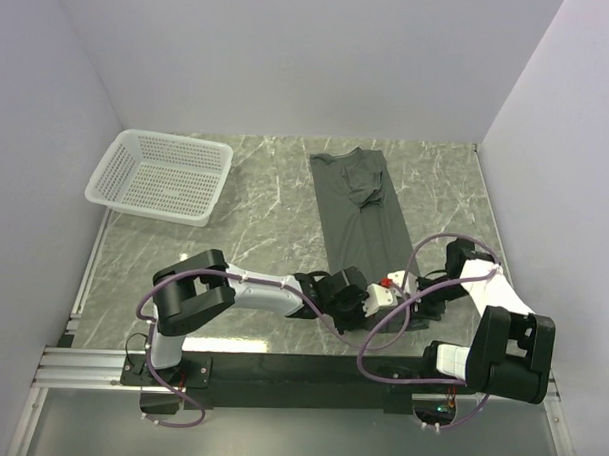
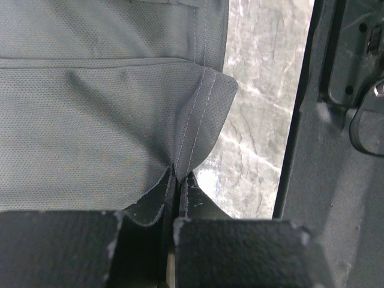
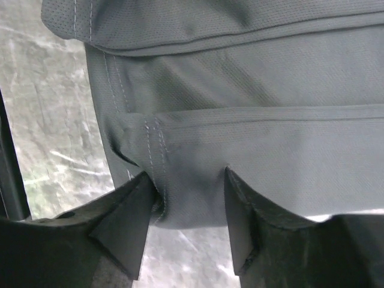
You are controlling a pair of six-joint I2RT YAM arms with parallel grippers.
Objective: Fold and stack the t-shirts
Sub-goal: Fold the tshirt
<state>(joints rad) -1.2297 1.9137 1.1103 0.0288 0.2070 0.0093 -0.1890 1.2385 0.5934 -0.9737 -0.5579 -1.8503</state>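
Note:
The dark grey-green t-shirt lies folded into a long narrow strip on the marble table, collar end at the back. My left gripper is at the strip's near end. In the left wrist view the left gripper is shut on the stitched hem corner of the t-shirt. My right gripper is beside it on the right. In the right wrist view the right gripper is open, with the hem edge of the t-shirt lying between its two fingers.
A white plastic mesh basket stands at the back left of the marble table. The two wrists are close together near the front edge. The dark beam along the table's front edge fills the right side of the left wrist view. White walls enclose the table.

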